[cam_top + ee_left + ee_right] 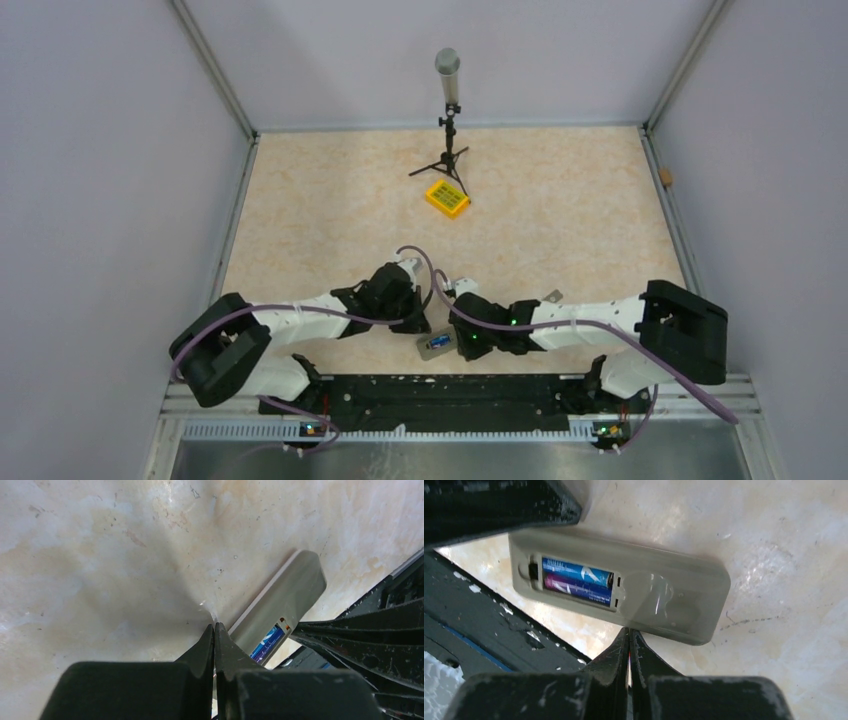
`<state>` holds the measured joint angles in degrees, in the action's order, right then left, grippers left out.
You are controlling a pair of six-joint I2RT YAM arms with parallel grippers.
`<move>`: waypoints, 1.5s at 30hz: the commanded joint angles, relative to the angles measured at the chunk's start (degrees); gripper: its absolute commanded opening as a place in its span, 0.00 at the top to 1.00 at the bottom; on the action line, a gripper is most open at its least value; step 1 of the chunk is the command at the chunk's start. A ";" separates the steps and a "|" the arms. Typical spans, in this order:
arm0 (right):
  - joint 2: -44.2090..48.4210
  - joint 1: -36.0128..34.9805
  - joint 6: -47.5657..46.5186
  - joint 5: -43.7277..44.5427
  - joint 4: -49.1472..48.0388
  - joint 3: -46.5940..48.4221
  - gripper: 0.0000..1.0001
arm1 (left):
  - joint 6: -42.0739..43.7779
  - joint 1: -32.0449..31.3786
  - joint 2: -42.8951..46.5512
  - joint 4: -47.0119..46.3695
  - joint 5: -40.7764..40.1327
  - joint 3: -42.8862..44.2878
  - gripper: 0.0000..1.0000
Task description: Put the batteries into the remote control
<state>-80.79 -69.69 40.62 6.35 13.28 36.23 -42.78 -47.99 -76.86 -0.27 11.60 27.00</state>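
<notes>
The remote control [664, 600] lies back side up on the table near the front edge, its battery bay open. Two batteries [576, 581], one blue and one dark purple, lie side by side in the bay. The remote also shows in the top view [436, 346] and in the left wrist view [285, 602], where a battery [266, 642] peeks out. My right gripper [629, 632] is shut and empty, its tips at the remote's long edge. My left gripper [214, 627] is shut and empty, its tips beside the remote's other side.
A yellow square box with green keys [447, 197] lies at the back middle, by a small black tripod with a grey cylinder [449, 110]. The black rail of the arm bases [450, 390] runs just in front of the remote. Walls close in the table on three sides.
</notes>
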 commanded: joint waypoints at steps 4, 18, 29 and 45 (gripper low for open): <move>-3.19 2.82 -1.59 3.28 -0.45 2.72 1.00 | -0.84 0.00 1.74 0.76 1.12 -5.03 1.00; -7.33 5.49 -4.53 3.33 -1.92 6.83 1.00 | -4.32 -0.65 1.77 -6.96 6.49 -9.40 1.00; -1.35 7.10 -5.24 8.43 5.04 7.88 0.89 | -4.41 -0.79 9.01 -1.48 2.01 -9.96 0.84; 16.51 14.70 2.41 23.78 25.15 6.19 0.48 | -0.25 -0.75 25.08 8.15 -4.06 -7.84 0.35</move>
<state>-66.67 -57.36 39.70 25.08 32.40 42.11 -45.08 -48.53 -54.37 6.57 9.50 18.11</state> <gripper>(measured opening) 0.502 0.604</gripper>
